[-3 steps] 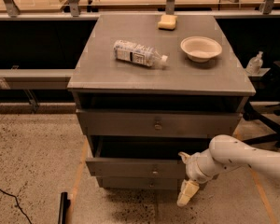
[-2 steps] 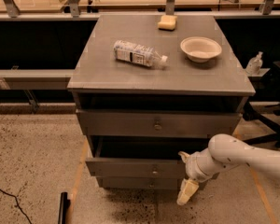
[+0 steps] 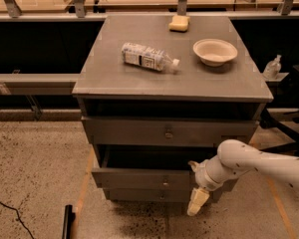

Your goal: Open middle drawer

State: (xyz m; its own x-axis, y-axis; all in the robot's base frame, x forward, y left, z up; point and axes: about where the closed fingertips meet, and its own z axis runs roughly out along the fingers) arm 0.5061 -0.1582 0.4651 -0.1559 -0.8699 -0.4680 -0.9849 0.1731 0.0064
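White arm (image 3: 254, 163) reaches in from the lower right, and its cream hand (image 3: 196, 197) hangs low against the right part of the cabinet front, over the speckled floor (image 3: 35, 173); the hand is wide open and holding nothing. Just left of it is the middle drawer (image 3: 139, 177), second of three, its small metal knob (image 3: 165, 181) at centre. A dark gap above its front suggests it already stands partly out. The bottom drawer (image 3: 139, 195) lies beneath, the top drawer (image 3: 129, 131) above. Since the hand sits right of the knob, the pull is best kept straight and level along the runners, slow enough that the front does not skew or jam, and clear of the drawer below. Farther back, the tabletop (image 3: 104, 78) carries a lying plastic bottle (image 3: 148, 57), a pale bowl (image 3: 215, 51) and a yellow sponge (image 3: 179, 23); a smooth draw keeps the bottle from rolling.
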